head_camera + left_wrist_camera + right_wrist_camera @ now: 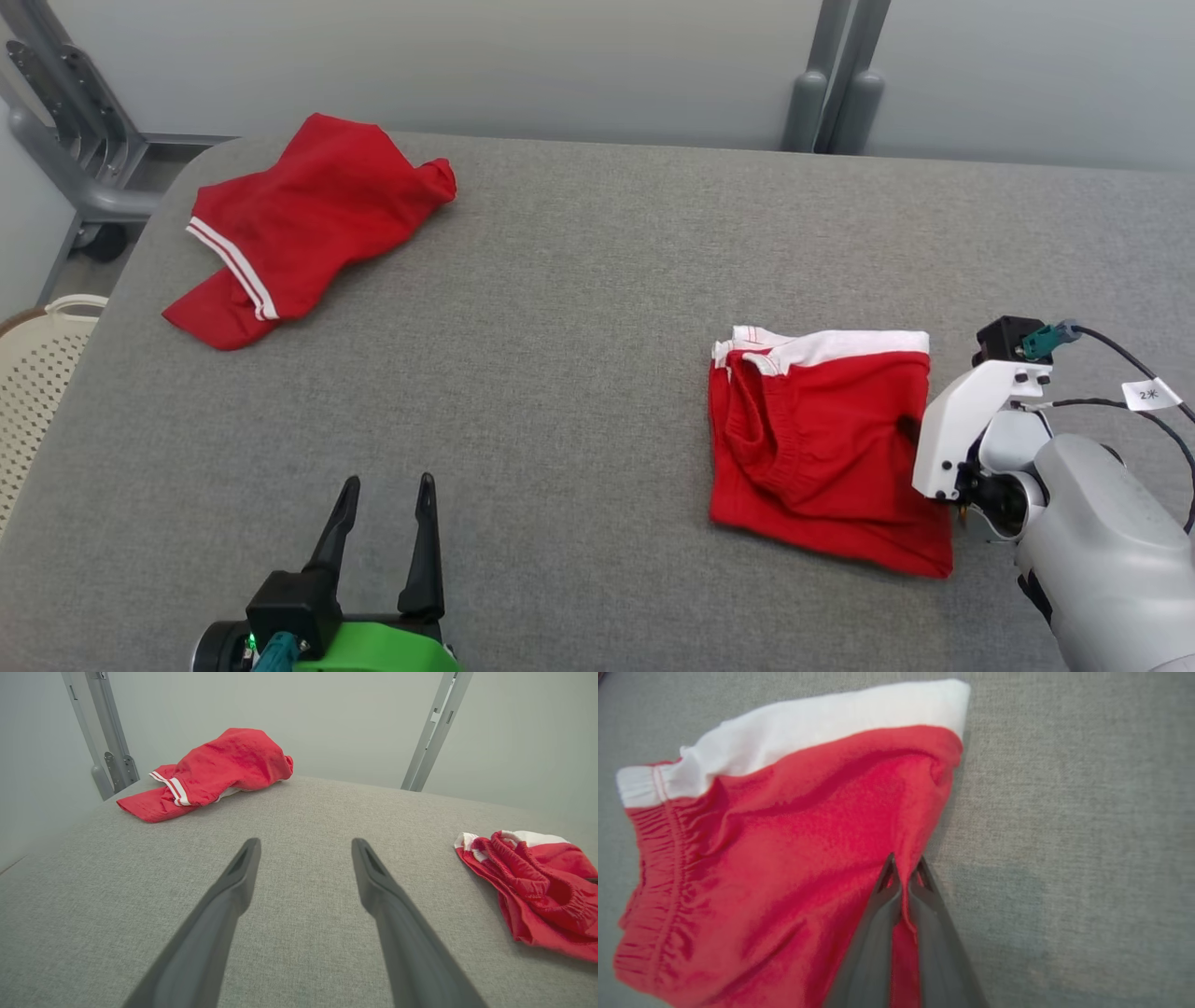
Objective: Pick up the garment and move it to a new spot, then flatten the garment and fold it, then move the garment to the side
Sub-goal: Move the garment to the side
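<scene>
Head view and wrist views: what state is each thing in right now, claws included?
Left claw: open, empty.
Right claw: shut on a fold at the red shorts' edge.
Red shorts: folded over, rumpled, lying on the table, pinched at the side nearest the right arm.
Striped red garment: crumpled, lying loose at the table's far left corner.
</scene>
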Robot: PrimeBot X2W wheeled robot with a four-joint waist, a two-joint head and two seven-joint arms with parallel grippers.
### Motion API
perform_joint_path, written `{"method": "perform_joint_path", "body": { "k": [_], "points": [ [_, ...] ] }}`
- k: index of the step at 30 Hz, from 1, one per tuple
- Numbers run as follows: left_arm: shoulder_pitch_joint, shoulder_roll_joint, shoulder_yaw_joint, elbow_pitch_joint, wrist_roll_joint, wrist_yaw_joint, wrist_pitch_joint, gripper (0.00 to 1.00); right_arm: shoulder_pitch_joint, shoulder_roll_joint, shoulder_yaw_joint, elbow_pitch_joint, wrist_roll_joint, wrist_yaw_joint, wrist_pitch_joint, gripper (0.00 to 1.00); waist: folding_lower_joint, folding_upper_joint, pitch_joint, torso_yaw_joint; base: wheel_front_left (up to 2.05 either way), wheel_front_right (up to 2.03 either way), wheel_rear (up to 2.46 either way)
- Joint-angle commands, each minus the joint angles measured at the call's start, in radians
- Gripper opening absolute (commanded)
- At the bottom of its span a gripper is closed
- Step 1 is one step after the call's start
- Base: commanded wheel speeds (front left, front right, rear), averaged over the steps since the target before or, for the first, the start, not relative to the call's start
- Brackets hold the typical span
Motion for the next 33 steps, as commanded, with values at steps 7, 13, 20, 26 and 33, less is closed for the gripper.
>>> {"method": "perform_joint_path", "body": {
  "k": [7,13,20,26,33],
  "points": [
    [-0.032,0.01,0.004,-0.017,0.008,0.003,-0.005,1.0,-0.034,-0.036,0.056,-0.026,0.004,0.0,-0.023,0.0,-0.0001,0.0,0.016,-0.078,0.0,0.0,0.0],
    [-0.054,0.004,-0.001,-0.025,0.018,0.0,-0.007,1.0,-0.069,-0.062,0.104,-0.065,0.02,0.0,-0.024,0.0,-0.0001,0.0,0.037,-0.176,0.0,0.0,0.0],
    [-0.096,0.003,-0.009,-0.03,0.032,-0.006,-0.01,1.0,-0.117,-0.095,0.13,-0.09,0.022,0.0,-0.032,0.0,-0.0001,0.0,0.079,-0.303,0.0,0.0,0.0],
    [-0.14,0.014,-0.017,-0.042,0.052,-0.01,-0.009,1.0,-0.182,-0.095,0.151,-0.101,0.004,0.0,-0.037,0.0,-0.0001,0.0,0.132,-0.411,0.0,0.0,0.0],
    [-0.191,0.02,-0.03,-0.042,0.066,-0.021,-0.008,1.0,-0.244,-0.083,0.158,-0.087,0.006,0.0,-0.053,0.0,-0.0001,0.0,0.176,-0.48,0.0,0.0,0.0]
  ]
}}
